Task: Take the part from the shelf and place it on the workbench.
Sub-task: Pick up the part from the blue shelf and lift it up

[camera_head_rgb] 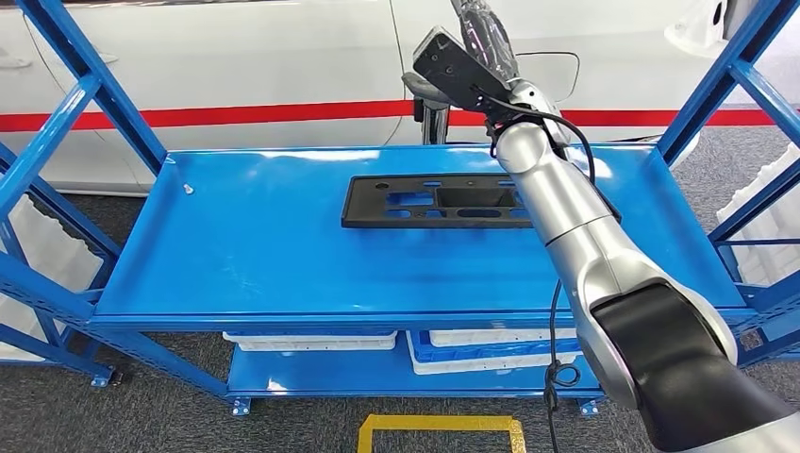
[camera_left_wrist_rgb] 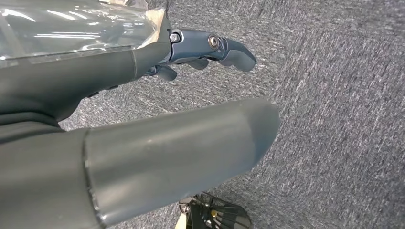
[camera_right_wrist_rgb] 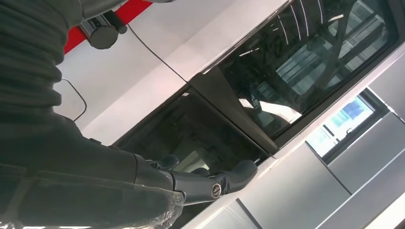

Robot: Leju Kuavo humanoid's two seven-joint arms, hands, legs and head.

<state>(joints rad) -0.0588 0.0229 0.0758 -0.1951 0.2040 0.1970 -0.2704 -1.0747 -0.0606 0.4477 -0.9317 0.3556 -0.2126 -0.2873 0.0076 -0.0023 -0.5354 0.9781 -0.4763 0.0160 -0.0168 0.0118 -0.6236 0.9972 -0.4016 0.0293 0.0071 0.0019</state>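
The black flat part point(camera_head_rgb: 429, 200), a long frame with several cut-outs, lies flat on the blue top shelf point(camera_head_rgb: 255, 255), right of its middle. My right arm rises across the part's right end and hides it. My right hand point(camera_head_rgb: 483, 28) is lifted well above and beyond the part, in front of the car. In the right wrist view its fingers point(camera_right_wrist_rgb: 224, 179) stretch out with nothing in them. My left hand point(camera_left_wrist_rgb: 205, 50) hangs over grey carpet with fingers apart, holding nothing.
A white car behind a red barrier belt stands close behind the shelf. Blue slanted uprights point(camera_head_rgb: 85, 85) frame both sides. White bins point(camera_head_rgb: 311, 340) sit on the lower shelf. A small pale object point(camera_head_rgb: 188, 189) lies at the shelf's far left. Yellow floor tape point(camera_head_rgb: 439, 427) marks the front.
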